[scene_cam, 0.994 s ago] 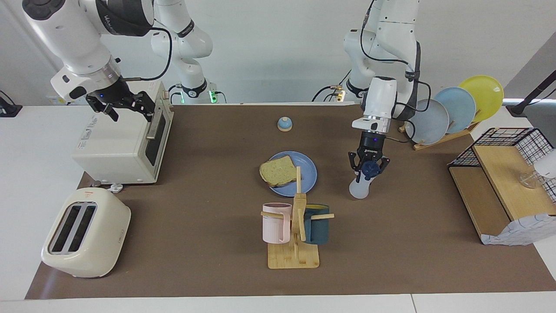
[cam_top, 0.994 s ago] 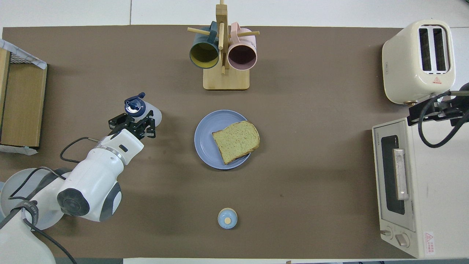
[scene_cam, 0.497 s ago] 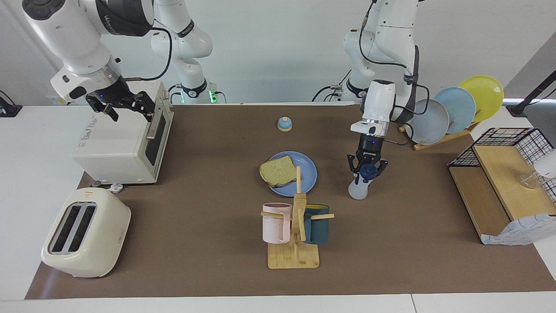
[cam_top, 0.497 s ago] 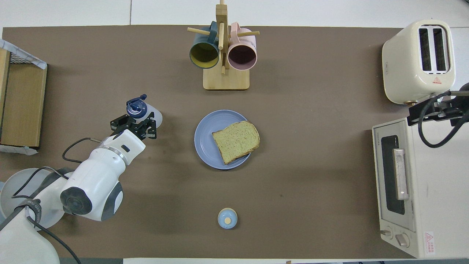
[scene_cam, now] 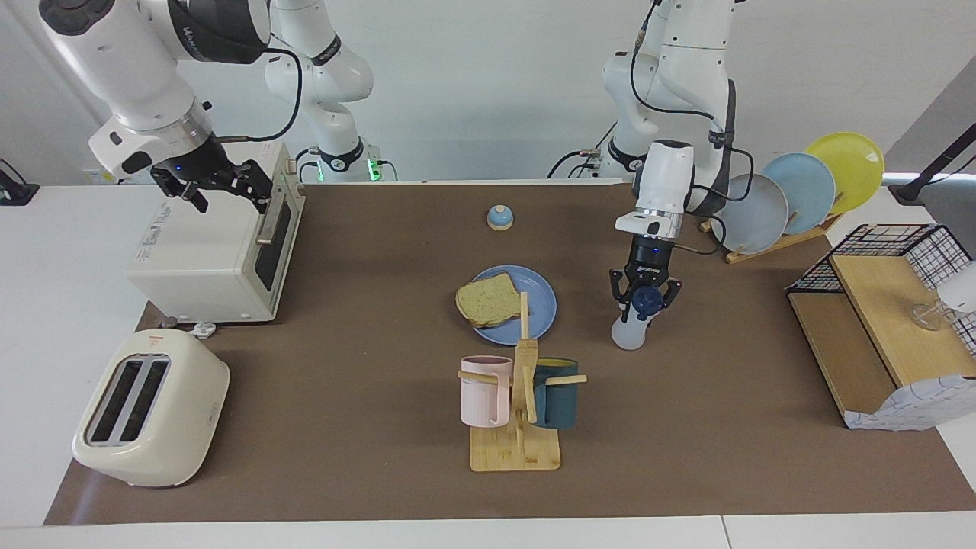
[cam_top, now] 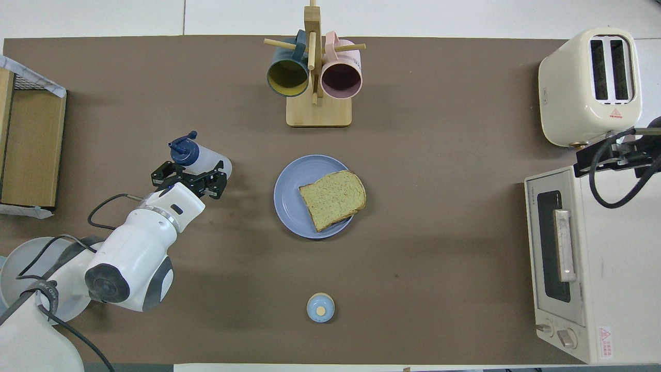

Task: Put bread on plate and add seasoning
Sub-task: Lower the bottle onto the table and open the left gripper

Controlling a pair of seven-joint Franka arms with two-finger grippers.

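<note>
Left hand [scene_cam: 646,303] has just loosened. A moment ago it was clamped on the bottle's [scene_cam: 631,332] white body; now its fingers seem parted, with the white body loose between them. From overhead the bottle has tipped further, its cap swung toward the left arm's end of the surface. Its base rests on the brown surface [scene_cam: 366,427], beside the plate [scene_cam: 540,306] on that same end.

Right hand [scene_cam: 212,185] has not moved. It waits wide and empty over the oven [scene_cam: 198,263].

Bread [scene_cam: 486,299] lies on the plate as before, one edge overhanging the rim toward the right arm's end.

To my eye the first half of the task is done. Letting go of the bottle on the surface looks like the end of the seasoning step, though no seasoning can be made out on the bread. The leaning bottle may topple once the hand lifts clear.
</note>
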